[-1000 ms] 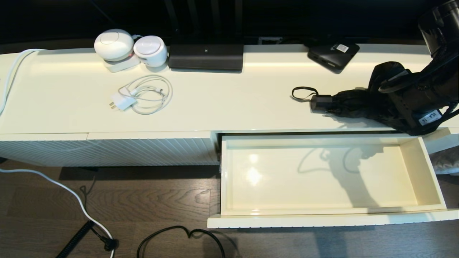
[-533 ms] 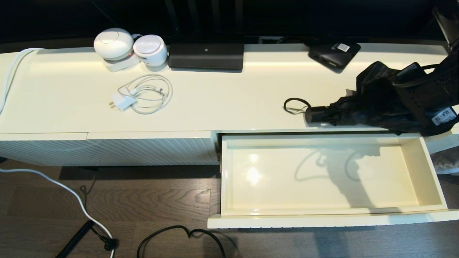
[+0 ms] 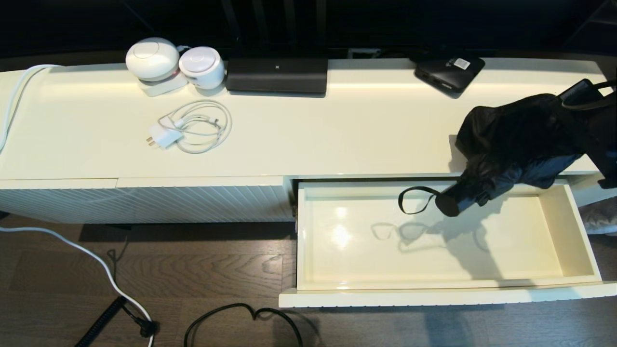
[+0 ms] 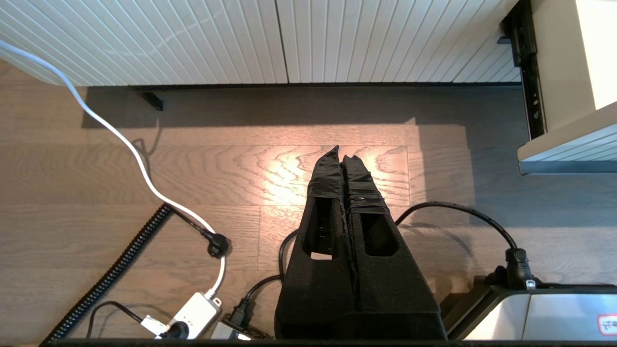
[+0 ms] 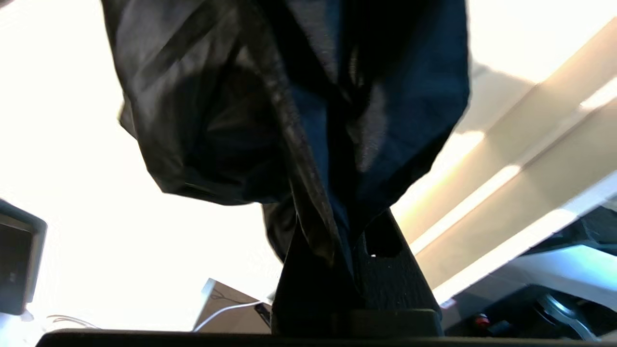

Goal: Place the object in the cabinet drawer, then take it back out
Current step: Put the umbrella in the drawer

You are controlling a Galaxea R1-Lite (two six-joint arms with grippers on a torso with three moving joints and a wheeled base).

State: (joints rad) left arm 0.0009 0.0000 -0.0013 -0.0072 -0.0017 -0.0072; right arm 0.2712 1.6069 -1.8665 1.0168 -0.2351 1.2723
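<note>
The right gripper (image 5: 352, 270), clenched on the fabric of the folding umbrella (image 3: 511, 144), holds it in the air at the right end of the cabinet, its handle (image 3: 453, 202) and wrist loop (image 3: 414, 200) hanging over the far edge of the open cabinet drawer (image 3: 573, 231). To finish well, bring it nearer and leftward, lower until the handle rests on the glossy floor, then release. The left gripper (image 4: 343, 159) hangs clenched and empty above the wooden floor.

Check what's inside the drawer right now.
Nothing rests in the drawer. The umbrella, held by the right gripper, hangs over its back edge and hides the far right corner.
</note>
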